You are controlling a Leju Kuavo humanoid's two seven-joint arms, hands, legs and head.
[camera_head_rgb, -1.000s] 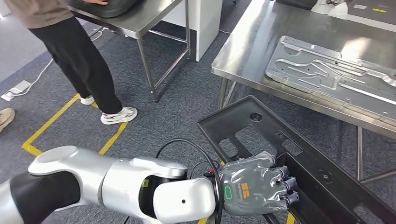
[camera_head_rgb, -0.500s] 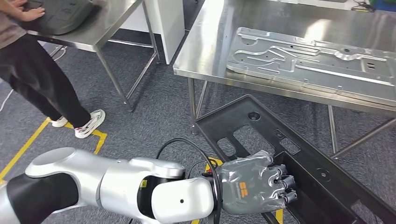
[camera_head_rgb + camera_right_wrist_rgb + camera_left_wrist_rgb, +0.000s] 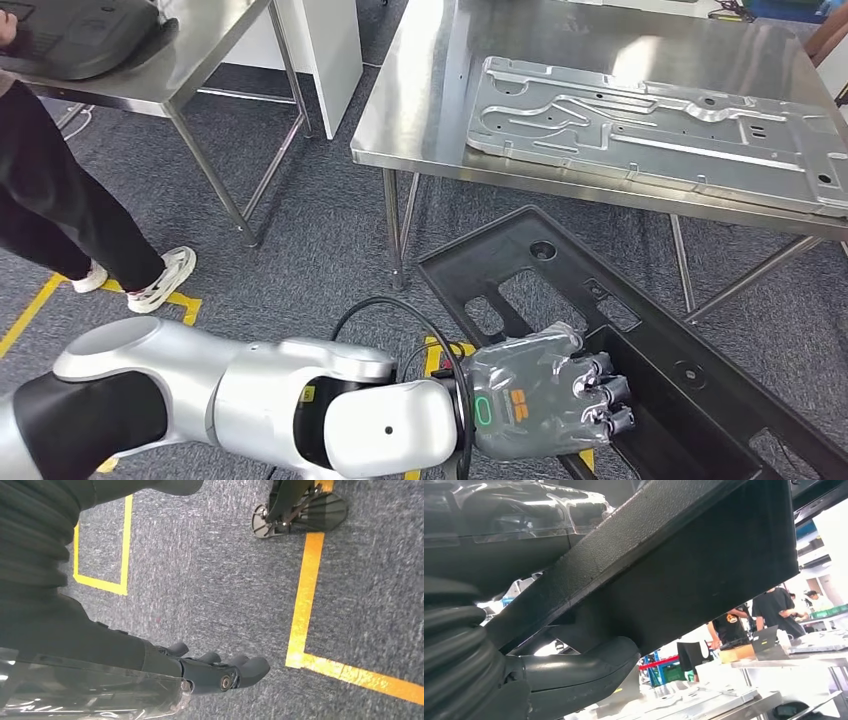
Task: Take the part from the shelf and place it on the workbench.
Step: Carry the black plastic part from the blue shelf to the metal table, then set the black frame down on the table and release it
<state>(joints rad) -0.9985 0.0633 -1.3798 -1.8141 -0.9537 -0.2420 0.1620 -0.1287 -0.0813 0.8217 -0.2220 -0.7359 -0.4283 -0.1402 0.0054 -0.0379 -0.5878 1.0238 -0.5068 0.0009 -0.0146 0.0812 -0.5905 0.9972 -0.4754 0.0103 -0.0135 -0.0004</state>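
The left hand (image 3: 545, 400) grips the long black part (image 3: 640, 350) along its near edge, fingers (image 3: 610, 395) curled over the rim and into the recessed inside. From the left wrist view the thick grey thumb (image 3: 579, 667) presses up against the part's (image 3: 684, 565) textured underside, so the hand is clamped on the part from both faces. The part hangs above the grey carpeted floor (image 3: 330, 240), tilted, its far corner just in front of and lower than the steel counter (image 3: 420, 110). A stamped metal panel (image 3: 650, 130) lies flat on that counter. The part's near end is cut off at the picture's edge.

The right hand (image 3: 215, 672) hangs over the carpet and yellow floor tape (image 3: 305, 590), fingers loosely curled with nothing in them. A person's leg and shoe (image 3: 160, 280) stand beside a second counter (image 3: 200, 60) carrying a dark moulded piece (image 3: 80, 35).
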